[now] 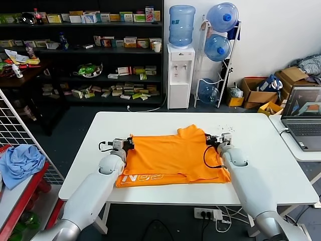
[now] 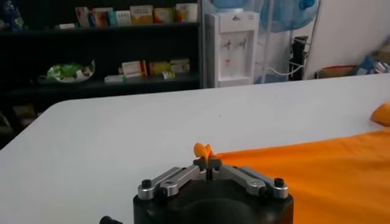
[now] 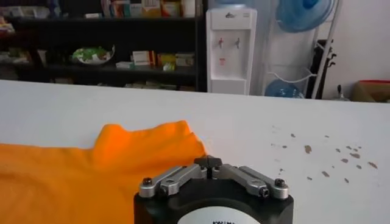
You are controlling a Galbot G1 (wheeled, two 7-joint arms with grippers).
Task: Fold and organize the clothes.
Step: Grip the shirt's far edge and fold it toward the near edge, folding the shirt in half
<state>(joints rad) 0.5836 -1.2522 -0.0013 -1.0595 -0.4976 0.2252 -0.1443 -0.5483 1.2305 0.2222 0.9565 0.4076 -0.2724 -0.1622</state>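
White table (image 1: 165, 123) stood in a storeroom, dark shelving (image 1: 100, 55) behind, water dispenser (image 1: 180, 75) against the back wall.

Orange T-shirt (image 1: 173, 158) lay spread flat across the table's middle, partly folded: near hem turned up so white lettering (image 1: 143, 177) showed along the front edge, one sleeve (image 1: 190, 132) sticking out at the far side.

Left gripper (image 2: 208, 165) sat at the shirt's left far corner, fingers pressed together, pinching a small peak of orange fabric (image 2: 203, 150) raised just off the tabletop.

Right gripper (image 3: 209, 163) sat at the shirt's right far edge, beside the sleeve; fingers pressed together; could not tell whether any cloth was caught between them.

Small brown specks (image 3: 332, 159) dotted the table just beyond the right gripper. Laptop (image 1: 302, 116) stood open on a side table at right. Light blue cloth (image 1: 20, 163) lay on a rack at far left.
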